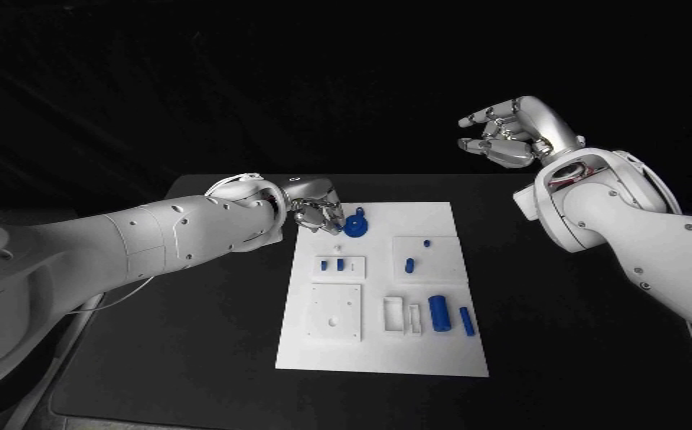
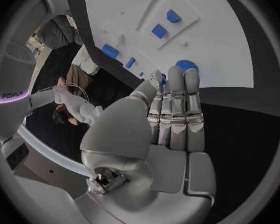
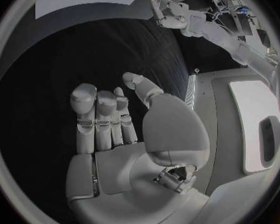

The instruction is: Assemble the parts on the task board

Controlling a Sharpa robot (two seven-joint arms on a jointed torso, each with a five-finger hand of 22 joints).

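1. Black counter [image 1: 173, 350] against a dark backdrop; one white task board [image 1: 433, 350] lies at its middle, long side running away from the robot.
2. Parts counted in the head view: one round toothed blue part [image 1: 356, 223] near the board's far edge, a little left of centre; two small pegs [image 1: 333, 264] standing in a raised tile; one short peg [image 1: 410, 265] and a tiny stud [image 1: 426, 244] on the next tile; one thick cylinder [image 1: 438, 313] and one slim bar [image 1: 467, 321] near the board's right edge.
3. Left hand [image 1: 309, 212] sits low at the board's far left edge, fingertips just beside the toothed part. Whether they touch or pinch it, cannot tell.
4. Right hand [image 1: 508, 134] is raised well clear of the board, beyond the counter's far right corner, fingers loosely curled and apart, holding nothing.
5. Open counter flanks the board on both long sides.
6. Left wrist view: fingers [image 2: 176, 104] pressed side by side and straight, the toothed part [image 2: 187, 64] at their tips.
7. Right wrist view: bare palm [image 3: 124, 159], confirming nothing is held.
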